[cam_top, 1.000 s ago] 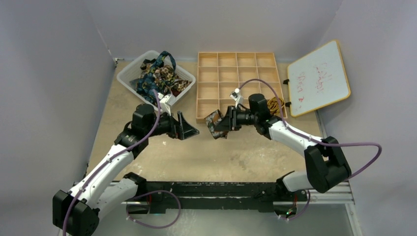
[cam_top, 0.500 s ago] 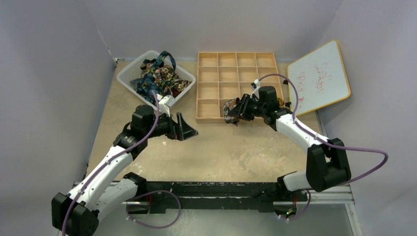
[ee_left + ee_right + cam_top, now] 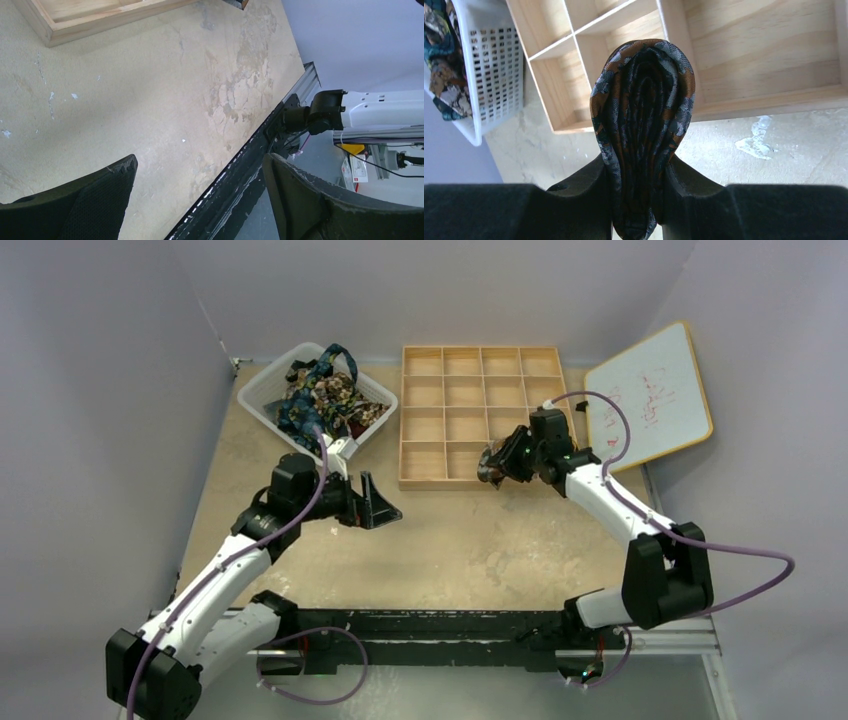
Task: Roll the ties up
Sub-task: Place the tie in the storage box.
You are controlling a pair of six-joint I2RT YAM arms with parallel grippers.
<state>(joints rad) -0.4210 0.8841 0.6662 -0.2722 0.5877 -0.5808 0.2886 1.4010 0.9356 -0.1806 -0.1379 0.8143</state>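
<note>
My right gripper [image 3: 508, 458] is shut on a rolled tie [image 3: 494, 463], dark brown with orange-grey blotches, and holds it just above the near right part of the wooden compartment tray [image 3: 404, 420]. In the right wrist view the roll [image 3: 644, 100] bulges out from between the jaws of the gripper [image 3: 639, 175], with the tray's front compartments [image 3: 769, 60] behind it. More ties [image 3: 322, 392], blue-teal and brown floral, lie heaped in the white basket [image 3: 258, 392]. My left gripper [image 3: 378, 502] hovers open over bare table left of centre. Nothing sits between the jaws of the left gripper [image 3: 199, 162].
A whiteboard [image 3: 648, 398] with red writing leans at the back right. The white basket [image 3: 494, 75] stands left of the tray. The left wrist view shows the worn tabletop [image 3: 150, 90], the tray's corner [image 3: 55, 30] and the black rail [image 3: 240, 175] at the near edge.
My right gripper has carried the rolled tie rightward and back, from the table in front of the tray to above its near right compartments. The left arm has barely moved.
</note>
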